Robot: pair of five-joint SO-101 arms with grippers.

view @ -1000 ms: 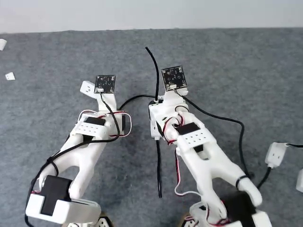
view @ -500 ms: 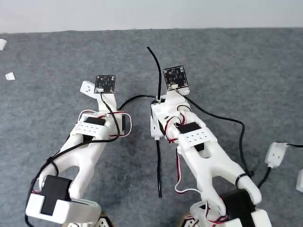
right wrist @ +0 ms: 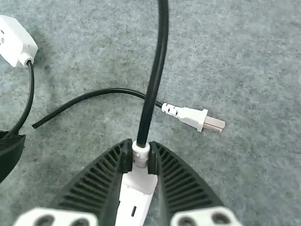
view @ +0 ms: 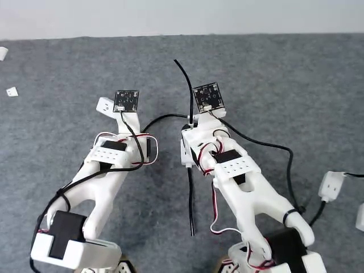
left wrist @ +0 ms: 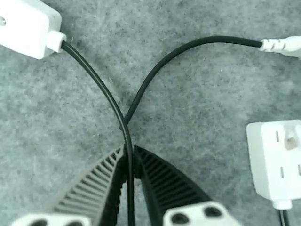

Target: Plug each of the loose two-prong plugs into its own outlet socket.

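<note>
My left gripper (left wrist: 129, 151) is shut on the thin black cable (left wrist: 101, 87) that runs to a white socket (left wrist: 26, 26); this socket (view: 105, 106) lies just beyond the left arm. My right gripper (right wrist: 140, 145) is shut on a white connector (right wrist: 136, 186) whose thick black cable (right wrist: 157, 66) leads away across the carpet. Its prongs are hidden. A loose two-prong plug (right wrist: 200, 118) lies on the carpet ahead of the right gripper, prongs pointing away from its cable. A white outlet (left wrist: 277, 160) with slots facing up lies beside the right gripper (view: 186, 149).
Grey carpet covers the table. Another white socket (view: 331, 185) on a black cable lies at the right, with a further white piece (view: 360, 216) at the edge. A loose black cable end (view: 191, 230) lies between the arms. Small white scraps (view: 11, 91) sit far left.
The right gripper wobbled slightly to the right and back with its cable. The left arm kept still.
</note>
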